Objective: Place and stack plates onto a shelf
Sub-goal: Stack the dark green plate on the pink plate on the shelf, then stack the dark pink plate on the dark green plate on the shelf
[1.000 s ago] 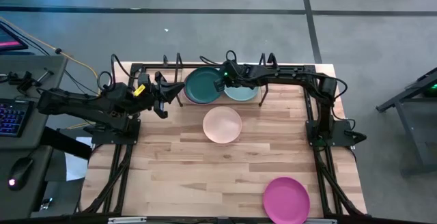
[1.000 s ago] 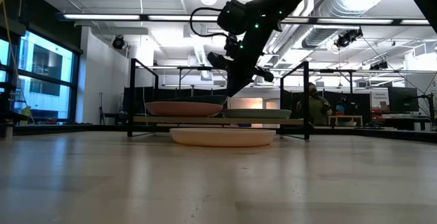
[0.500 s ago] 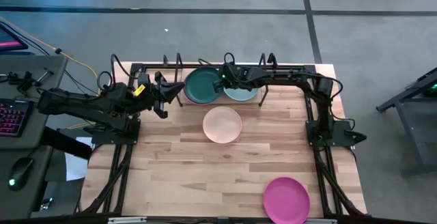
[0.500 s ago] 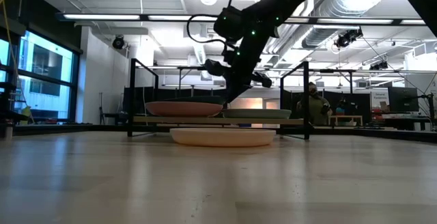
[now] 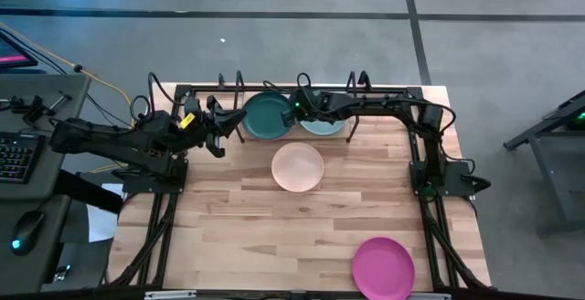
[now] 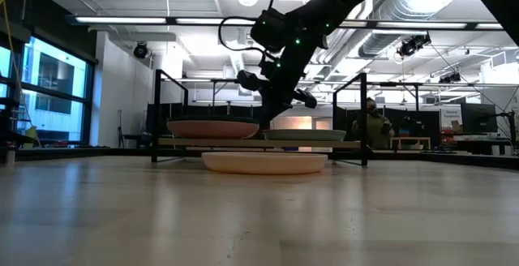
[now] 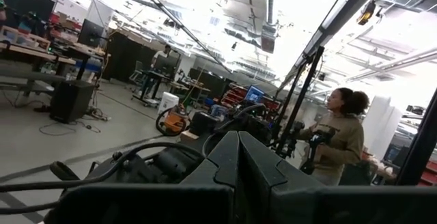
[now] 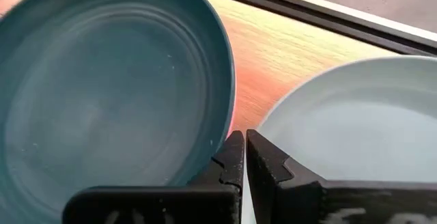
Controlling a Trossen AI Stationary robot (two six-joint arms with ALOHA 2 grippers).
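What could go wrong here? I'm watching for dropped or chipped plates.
The right gripper is shut against the rim of the dark green plate, which could slip or tilt. That plate sits close beside the pale teal plate on the shelf, so their edges may knock.

Since a second ago, your right gripper (image 5: 297,112) has drawn toward the left arm's side along the shelf (image 5: 358,88), taking the dark green plate (image 5: 267,115) with it. That plate now lies farther over the pink plate (image 6: 212,127) and has cleared off the pale teal plate (image 5: 325,124).
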